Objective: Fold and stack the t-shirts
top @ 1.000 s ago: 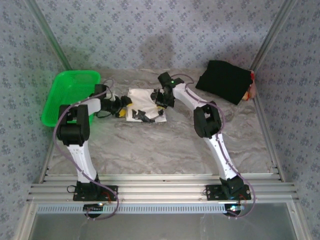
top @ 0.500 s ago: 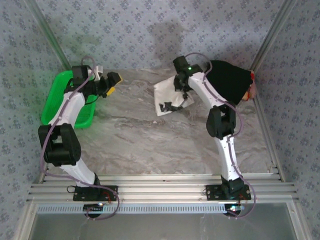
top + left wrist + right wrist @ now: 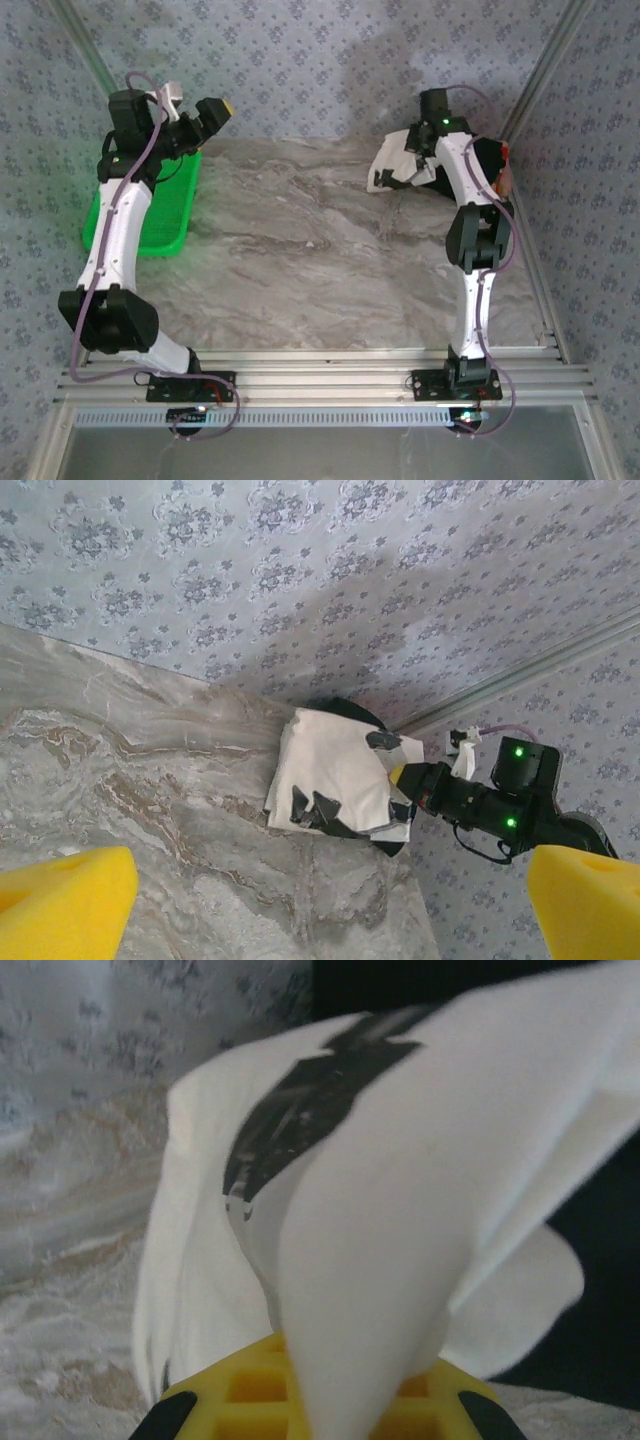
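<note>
white shirt point(image 3: 400, 165): folded to a small packet with black marks along one edge, held up at the far right corner of the counter point(image 3: 300, 260). it overlaps the black shirt point(image 3: 488, 165), which lies folded in that same corner. in the left wrist view, black shows round the far and right edges of the white packet. whether cloth rests on cloth yet, i cannot tell.

right gripper point(image 3: 418, 158): clamped on the white shirt's edge. the right wrist view shows cloth draped over the yellow pads in loose layers, one flap hanging free.

step in hand, as i judge it: laying white on black to make the stack. not yet let go.

doing it well:
- carry the packet further over the black shirt so the edges line up. it looks offset toward the counter's middle.
- lower until the hanging end lands first, then lay the rest flat. this should keep the loose flap from folding under.
- release only once the cloth is down, and lift straight up so the pads don't drag a layer open.
- soft cloth: expect the fold to slump if dropped from height.

left gripper point(image 3: 200, 112): jaws wide and holding nothing, raised above the green basket point(image 3: 165, 215) at far left, well apart from both shirts. it could press the stack flat if needed.
</note>
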